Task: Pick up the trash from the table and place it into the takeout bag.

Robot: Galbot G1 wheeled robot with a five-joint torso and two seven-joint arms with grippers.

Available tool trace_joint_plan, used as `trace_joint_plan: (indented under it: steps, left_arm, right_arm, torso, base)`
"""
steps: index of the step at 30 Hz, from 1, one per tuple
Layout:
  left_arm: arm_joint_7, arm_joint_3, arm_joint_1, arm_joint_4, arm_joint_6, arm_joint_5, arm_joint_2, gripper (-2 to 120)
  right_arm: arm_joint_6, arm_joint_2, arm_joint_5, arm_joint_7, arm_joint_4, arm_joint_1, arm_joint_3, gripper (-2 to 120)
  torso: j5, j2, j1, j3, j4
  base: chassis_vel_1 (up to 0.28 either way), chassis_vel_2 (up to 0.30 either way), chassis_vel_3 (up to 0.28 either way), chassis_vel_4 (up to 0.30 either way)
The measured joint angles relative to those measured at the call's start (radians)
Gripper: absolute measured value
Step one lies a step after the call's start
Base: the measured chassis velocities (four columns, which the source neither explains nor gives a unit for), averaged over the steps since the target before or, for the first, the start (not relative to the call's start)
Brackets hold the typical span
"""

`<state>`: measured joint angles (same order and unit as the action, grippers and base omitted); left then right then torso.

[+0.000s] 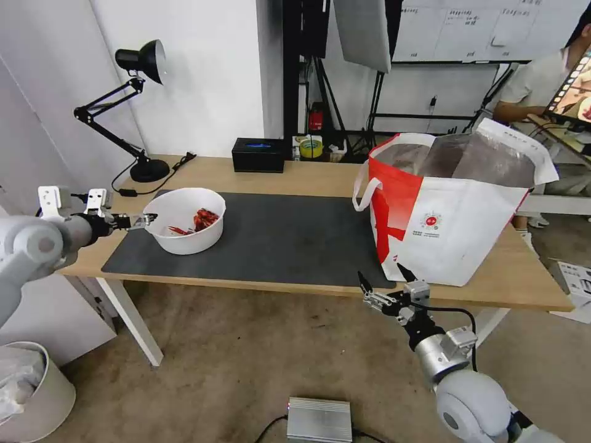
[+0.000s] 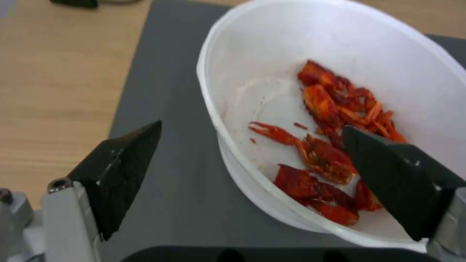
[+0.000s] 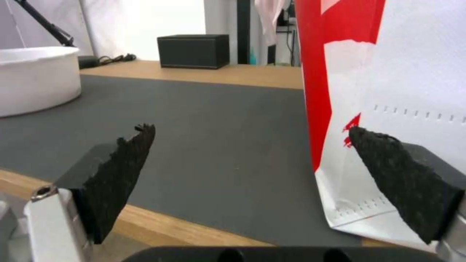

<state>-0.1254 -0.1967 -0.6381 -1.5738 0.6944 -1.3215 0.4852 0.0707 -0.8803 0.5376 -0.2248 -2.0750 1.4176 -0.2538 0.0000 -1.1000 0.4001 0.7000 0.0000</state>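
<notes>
Now we straddle the bowl's rim with our left end effector.

From the head view, our left end effector (image 1: 149, 219) sits at the near-left rim of the white bowl (image 1: 186, 229) on the dark mat (image 1: 289, 240) of the tabletop (image 1: 320, 175); our right end effector (image 1: 385, 278) hangs spread apart just before the takeout bag (image 1: 449, 227). At our left wrist, spread fingers (image 2: 121, 171) flank the bowl wall, one over the red shells (image 2: 330, 145). At our right wrist, parted fingers (image 3: 116, 178) face mat and bag.
</notes>
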Motion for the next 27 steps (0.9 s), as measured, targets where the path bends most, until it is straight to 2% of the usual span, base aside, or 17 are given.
trace_joint_plan:
  steps: [1, 4, 8, 16, 27]
  left_arm:
    - [0.0, 0.0, 0.0, 0.0, 0.0, 0.0, 0.0, 100]
    - [-0.07, 0.077, 0.095, 0.06, 0.047, -0.048, 0.03, 100]
    - [-0.114, 0.129, 0.159, 0.103, 0.051, -0.085, 0.048, 100]
    - [-0.193, 0.193, 0.211, 0.146, 0.05, -0.108, 0.072, 100]
    - [-0.204, 0.213, 0.211, 0.183, 0.045, -0.103, 0.094, 100]
  right_arm:
    - [0.0, 0.0, 0.0, 0.0, 0.0, 0.0, 0.0, 100]
    - [0.0, 0.0, 0.0, 0.0, 0.0, 0.0, 0.0, 100]
    - [0.0, 0.0, 0.0, 0.0, 0.0, 0.0, 0.0, 100]
    - [0.0, 0.0, 0.0, 0.0, 0.0, 0.0, 0.0, 100]
    - [0.0, 0.0, 0.0, 0.0, 0.0, 0.0, 0.0, 100]
  torso:
    - [0.0, 0.0, 0.0, 0.0, 0.0]
    - [-0.0001, 0.0, 0.0, 0.0, 0.0]
    - [0.0002, 0.0, 0.0, 0.0, -0.0001]
    - [0.0, 0.0, 0.0, 0.0, 0.0]
    - [0.0001, 0.0, 0.0, 0.0, 0.0]
  base:
    - [0.0, 0.0, 0.0, 0.0]
    - [0.0, 0.0, 0.0, 0.0]
    - [0.0, 0.0, 0.0, 0.0]
    - [0.0, 0.0, 0.0, 0.0]
    - [0.0, 0.0, 0.0, 0.0]
